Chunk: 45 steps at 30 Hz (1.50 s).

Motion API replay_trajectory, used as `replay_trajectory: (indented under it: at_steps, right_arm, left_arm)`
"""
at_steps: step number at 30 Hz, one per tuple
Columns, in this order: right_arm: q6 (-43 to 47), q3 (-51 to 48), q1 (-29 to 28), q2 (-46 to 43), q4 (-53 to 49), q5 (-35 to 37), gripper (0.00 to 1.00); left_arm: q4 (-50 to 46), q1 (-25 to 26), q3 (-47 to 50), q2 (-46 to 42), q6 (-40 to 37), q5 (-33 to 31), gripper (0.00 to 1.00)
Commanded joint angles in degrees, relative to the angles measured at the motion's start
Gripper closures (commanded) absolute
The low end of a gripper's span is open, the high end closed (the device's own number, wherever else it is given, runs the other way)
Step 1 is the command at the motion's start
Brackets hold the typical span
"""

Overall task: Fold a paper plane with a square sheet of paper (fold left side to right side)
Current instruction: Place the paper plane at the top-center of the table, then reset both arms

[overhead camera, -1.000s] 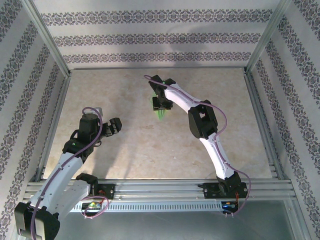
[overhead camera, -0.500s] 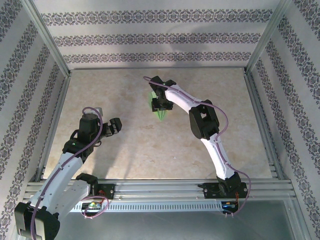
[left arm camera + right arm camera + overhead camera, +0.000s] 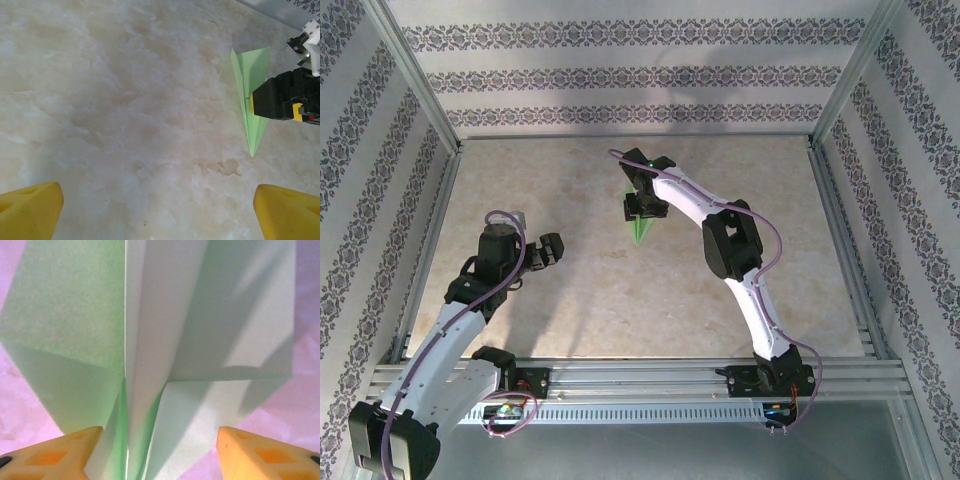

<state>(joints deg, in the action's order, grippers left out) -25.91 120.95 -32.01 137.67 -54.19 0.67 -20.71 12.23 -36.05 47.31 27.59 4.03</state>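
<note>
Item one, location: the paper plane (image 3: 640,232) lay at the far middle of the counter (image 3: 570,310), folded to a slim dart; I judged the folding largely done.

Item two, axis: its long axis ran from the far side toward the near edge; the sharp tip pointed back at the arm bases and the broad tail away from them.

Item three, right pincer (image 3: 641,209): it stood directly over the tail half of the plane, lined up along that same axis; in the right wrist view its yellow fingertips (image 3: 75,452) sat apart, one on either side of the centre crease, with the paper's layers between them; I recorded it as parted, not clamped; whether either tip bore on the paper I could not tell.

Item four, left pincer (image 3: 549,249): it hovered over bare counter, well apart from the plane, to the left and nearer the bases; its fingertips (image 3: 30,212) showed wide apart, holding nothing; from its wrist camera the plane lay ahead and to the right, partly crossed by the right pincer's black body.

Finding: the right arm was plainly the nearer; any pressing of the crease or lifting of the plane would, in my judgement, fall to it, working along the far-to-near line; closing across that line risked crumpling the wings; the left arm would need a long reach to assist.
</note>
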Motion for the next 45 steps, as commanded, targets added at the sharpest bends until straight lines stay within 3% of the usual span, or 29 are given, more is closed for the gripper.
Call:
replay_trajectory:
  at_steps: [1,10,16,22,30,36,40,45]
  right_arm:
    - [-1.99,-1.21,-0.41,-3.86,-1.35,1.20,0.39]
    - [-1.37,-7.51,-2.10,-12.99,-0.70,3.03,0.39]
    - [1.55,-20.67,-2.71,-28.67,3.92,7.52,0.36]
    - [4.31,-36.67,-0.93,-46.57,9.43,12.42,0.29]
    - [6.57,-56.90,7.63,-68.18,18.61,12.08,0.19]
    - [7.86,-72.90,20.10,-80.59,30.28,7.12,0.08]
    - [10.11,-82.18,27.35,-83.78,40.22,7.34,0.02]
    - [15.94,-90.53,30.57,-81.01,54.73,7.70,0.02]
  left_arm:
    - [-2.10,-0.98,-2.09,0.06,-1.30,-0.77,0.02]
    - [-2.29,-1.08,-3.06,-0.10,-0.57,-0.51,0.00]
    - [-0.61,-1.95,-3.93,-0.11,-0.88,-1.18,0.00]
    - [1.88,-3.02,-3.25,-0.55,-3.96,-7.51,0.00]
    - [5.56,-3.97,-1.54,-4.09,-9.40,-12.68,0.00]
    - [9.98,-4.16,2.67,-5.94,-11.95,-18.55,0.00]
    - [15.98,-4.45,6.45,-4.16,-15.31,-21.73,0.00]
    - [24.27,-4.76,10.23,-0.66,-19.07,-26.35,0.00]
